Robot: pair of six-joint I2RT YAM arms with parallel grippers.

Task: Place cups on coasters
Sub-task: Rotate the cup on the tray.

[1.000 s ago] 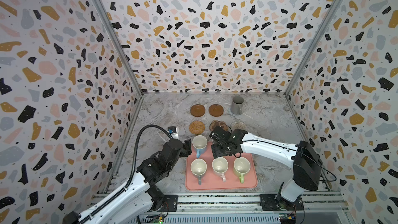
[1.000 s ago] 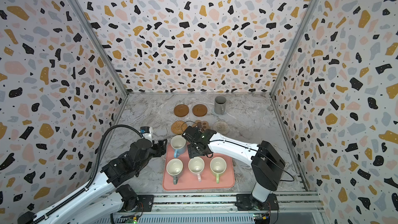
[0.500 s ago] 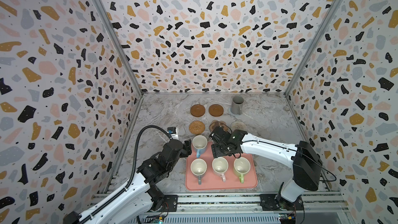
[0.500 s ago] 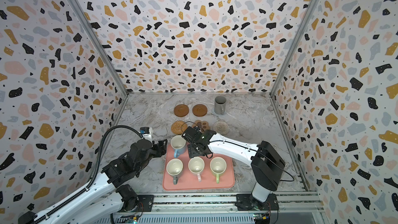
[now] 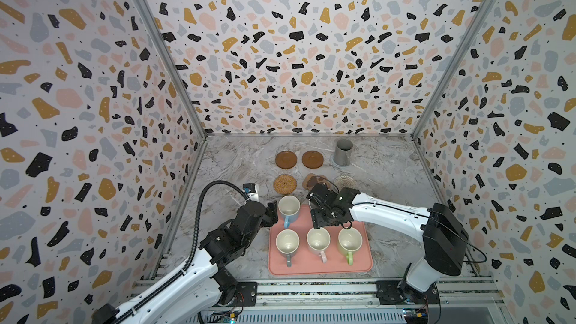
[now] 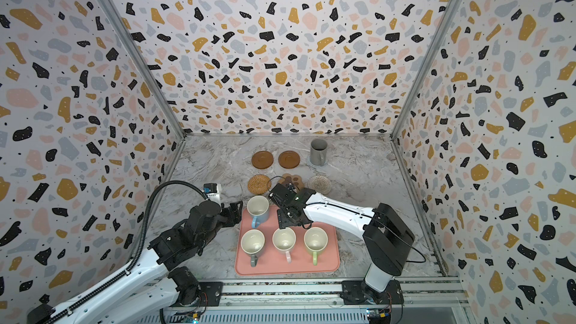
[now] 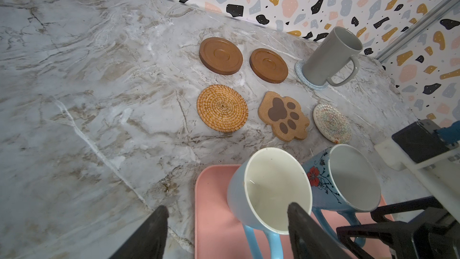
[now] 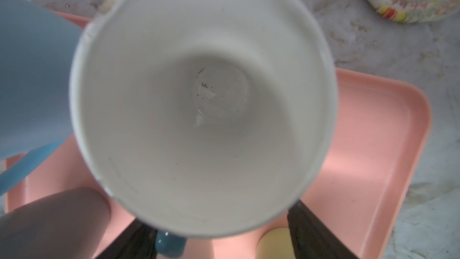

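Reaching low from the front of the desk, my left arm angles forward, jaws apart, just beside the plain light blue mug on the pink tray. My right arm stretches across the tray, wrist bent down, jaws apart either side of the handle of the floral blue mug, gripping nothing. Nearer me than both jaws stand the grey mug, pink mug and green mug. Beyond the jaws lie the rattan coaster, paw coaster and patterned coaster, then two wooden discs and the tall grey mug on its grey-blue coaster.
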